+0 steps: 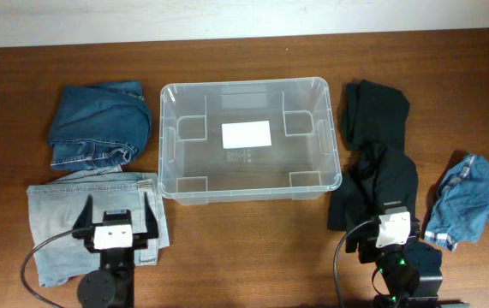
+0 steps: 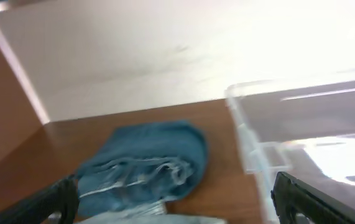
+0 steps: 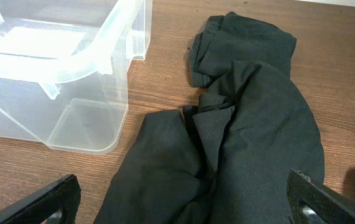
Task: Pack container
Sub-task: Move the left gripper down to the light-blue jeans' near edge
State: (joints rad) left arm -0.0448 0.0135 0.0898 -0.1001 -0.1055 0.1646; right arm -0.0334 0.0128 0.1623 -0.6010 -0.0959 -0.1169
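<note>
Overhead, the container (image 1: 244,84) sits forward of both arms: ahead and to the right of my left gripper (image 1: 117,210), ahead and to the left of my right gripper (image 1: 394,210). Nothing is in it but its white label, so I judge packing has not begun and the first pick is still to come. The left gripper is spread wide and empty above the folded light jeans (image 1: 56,227), with the dark jeans (image 1: 98,124) farther ahead. The right gripper's fingers are lost against the black garment (image 1: 381,162) beneath it, and a blue denim piece (image 1: 471,201) lies off to its right.

The left wrist view is blurred. The left gripper (image 2: 177,208) has its fingers at the frame's bottom corners, fully apart, holding nothing. The dark jeans (image 2: 146,162) are ahead, the container wall (image 2: 252,143) ahead-right. The light jeans barely show at the bottom edge.

On the right wrist, the right gripper (image 3: 183,205) is likewise wide and empty. The black garment (image 3: 252,124) spreads directly below and ahead, and the container corner (image 3: 84,62) is ahead-left. Next I would lower onto a fold and pinch. I cannot tell whether the black cloth is one piece or two.
</note>
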